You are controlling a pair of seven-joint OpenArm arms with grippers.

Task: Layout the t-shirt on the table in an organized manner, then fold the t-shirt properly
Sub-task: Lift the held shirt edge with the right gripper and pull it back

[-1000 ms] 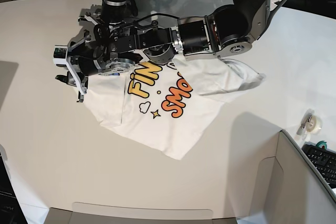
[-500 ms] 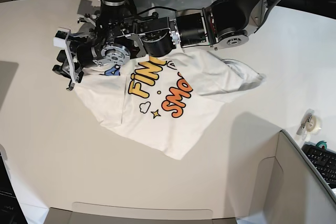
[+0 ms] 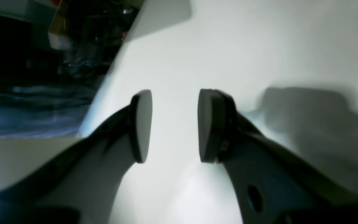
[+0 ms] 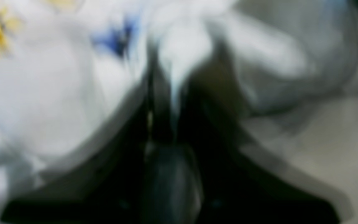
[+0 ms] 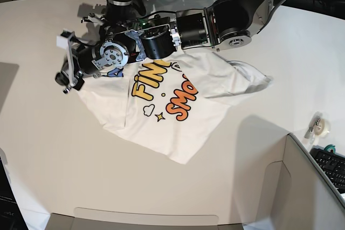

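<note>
Layout step: right gripper [image 4: 166, 102] pinched on t-shirt [image 5: 178, 111] near table's [image 5: 43, 149] far edge, left gripper [image 3: 174, 126] agape, empty; next, prob. spread flat.

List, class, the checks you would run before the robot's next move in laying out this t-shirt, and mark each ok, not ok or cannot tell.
1. Right tool shut on the t-shirt: ok.
2. Left tool open and holding nothing: ok.
3. Shirt lying flat: not ok, its sides are bunched and folded.
4. Print facing up: ok.
5. Bare table beside the shirt to spread it: ok.
6. Which part of the shirt is gripped: cannot tell, picture blurred.
</note>
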